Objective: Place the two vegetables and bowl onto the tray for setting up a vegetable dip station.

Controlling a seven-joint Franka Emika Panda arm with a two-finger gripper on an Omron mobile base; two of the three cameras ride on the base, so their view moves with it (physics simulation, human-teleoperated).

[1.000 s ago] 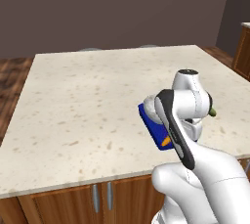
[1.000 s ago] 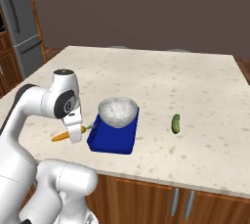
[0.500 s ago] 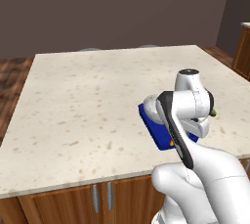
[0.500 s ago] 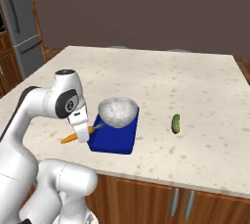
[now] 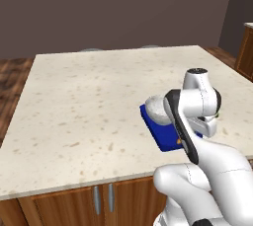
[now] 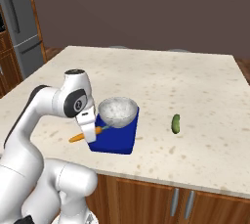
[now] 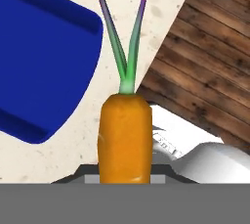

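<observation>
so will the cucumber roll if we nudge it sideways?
Probably: the cucumber looks rounded and elongated, lying flat on the smooth counter, so a side push likely rolls it. It looks stiff and small, probably light. Nothing sits beside it to stop a roll.

Speckled stone-look counter, wooden cabinet fronts, glossy blue tray.

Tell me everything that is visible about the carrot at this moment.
The carrot is smooth and bright orange, with a short green top that splits into thin leaves with purplish tips. It is held in the shut gripper and lies nearly level, its thin end pointing away from the blue tray and its leafy end toward the bowl. It hangs at the tray's near corner, above the speckled counter.
</observation>
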